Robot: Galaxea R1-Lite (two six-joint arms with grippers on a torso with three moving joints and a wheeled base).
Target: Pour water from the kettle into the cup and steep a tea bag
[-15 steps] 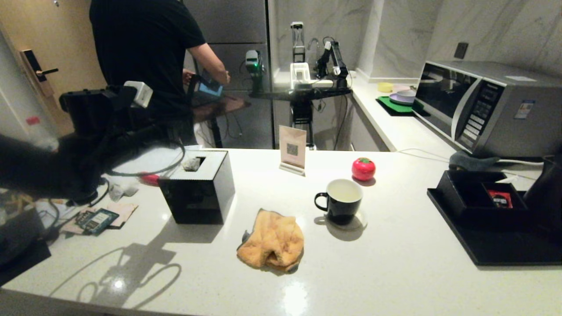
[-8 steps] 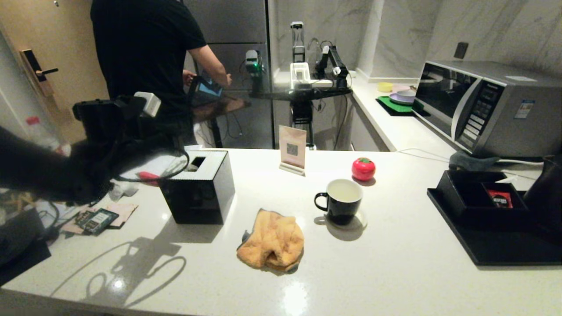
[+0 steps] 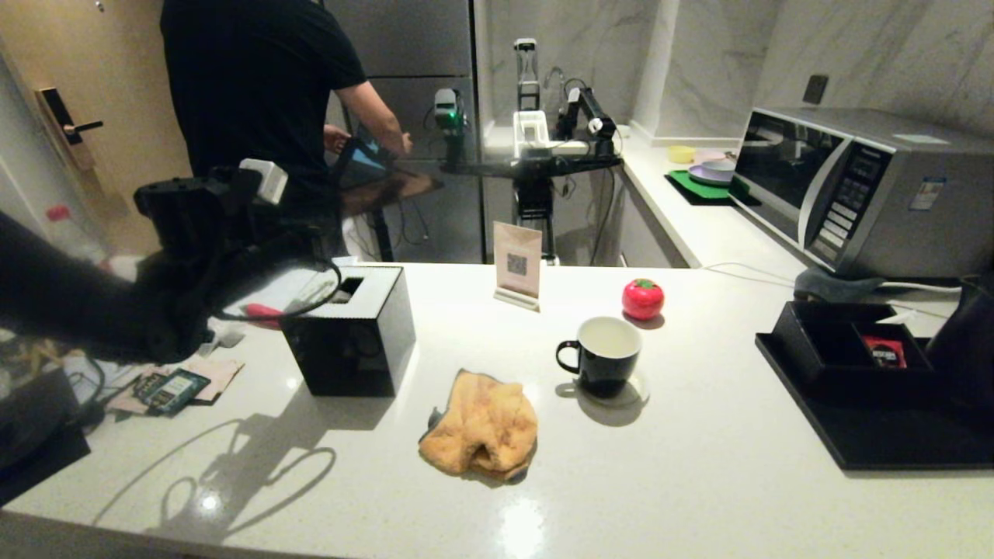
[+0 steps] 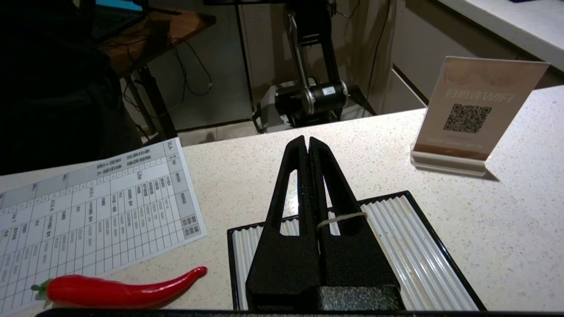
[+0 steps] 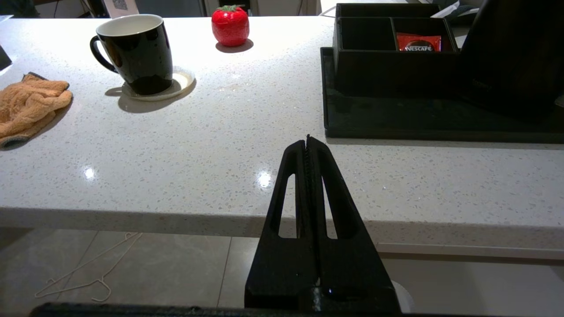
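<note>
The cup (image 3: 602, 353), a black mug with a white inside, stands on a small saucer in the middle of the counter; it also shows in the right wrist view (image 5: 134, 53). The black kettle (image 3: 963, 341) stands at the far right on a black tray (image 5: 511, 57). My left gripper (image 4: 307, 140) is shut and empty, hovering over the ribbed top of a black box (image 4: 423, 246), far left of the cup. My right gripper (image 5: 307, 138) is shut and empty, low before the counter's front edge. The tea bag lies at the left of the counter, beside the black box.
An orange cloth (image 3: 481, 423) lies left of the cup. A red tomato shape (image 3: 643, 299) and a QR sign (image 3: 518, 264) stand behind it. A compartment box (image 3: 846, 341) holds a red sachet. A microwave (image 3: 862, 186) is at back right. A person (image 3: 256, 93) stands behind. A red chilli (image 4: 119, 290) lies by a printed sheet (image 4: 88, 211).
My left arm has moved only slightly, to the right and down. The right arm, the cup and the kettle have stayed put.
</note>
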